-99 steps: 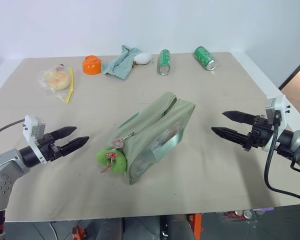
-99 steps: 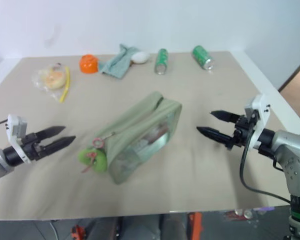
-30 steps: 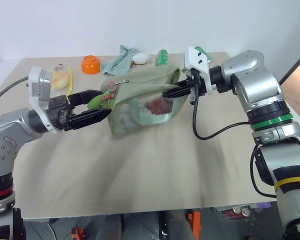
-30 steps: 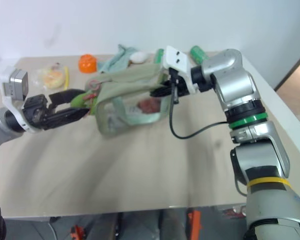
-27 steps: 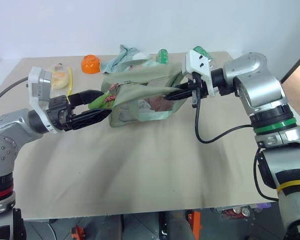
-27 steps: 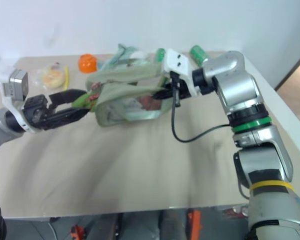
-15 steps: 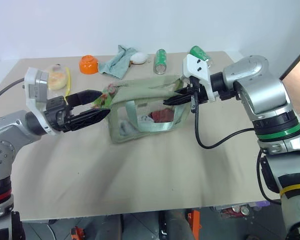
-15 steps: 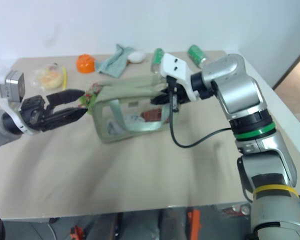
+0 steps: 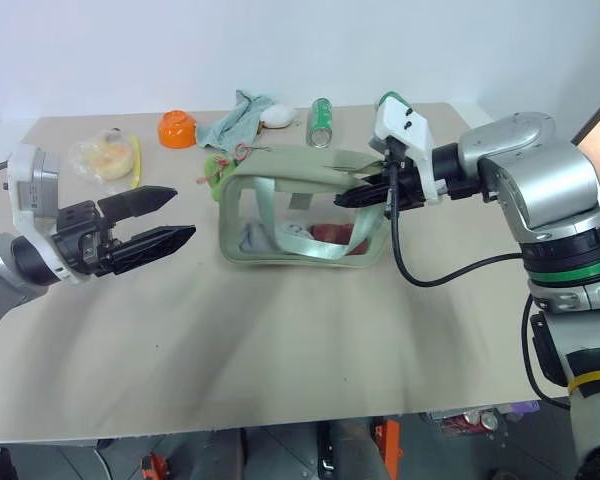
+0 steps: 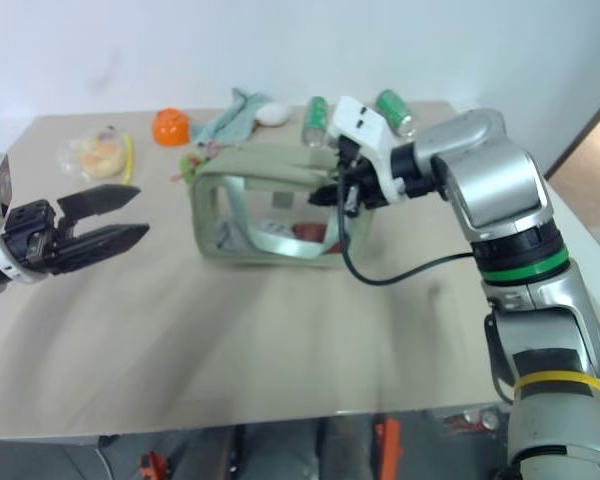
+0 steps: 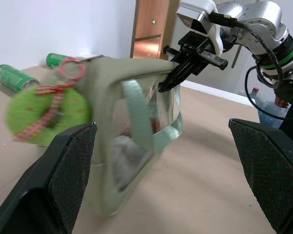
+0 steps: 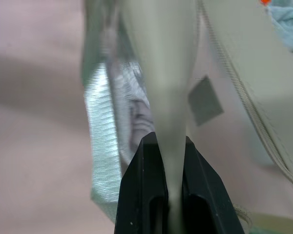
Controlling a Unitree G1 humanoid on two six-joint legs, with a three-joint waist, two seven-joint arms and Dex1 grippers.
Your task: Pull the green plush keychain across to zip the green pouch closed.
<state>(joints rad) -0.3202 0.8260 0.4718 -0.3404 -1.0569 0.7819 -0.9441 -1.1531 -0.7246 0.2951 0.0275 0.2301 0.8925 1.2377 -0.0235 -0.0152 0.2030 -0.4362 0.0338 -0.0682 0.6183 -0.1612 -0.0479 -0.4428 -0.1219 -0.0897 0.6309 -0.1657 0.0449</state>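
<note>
I'm pinching the green pouch [image 9: 300, 215] top fabric with right claw [image 9: 352, 197], clamped tight; left claw [image 9: 170, 217] gaping, empty, beside pouch; green plush keychain [image 9: 216, 164] hanging at pouch's far-left end; soft, light, squashy; I'm reckoning grab the plush body.

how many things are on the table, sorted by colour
green: 4 (pale sage-green fabric pouch, lime-green fuzzy plush keychain, two green soda cans lying down)
orange: 1 (orange bowl)
teal-grey: 1 (teal-grey cloth rag)
white: 1 (white egg-shaped thing)
yellow: 1 (clear bag of yellow food)
total: 8
</note>
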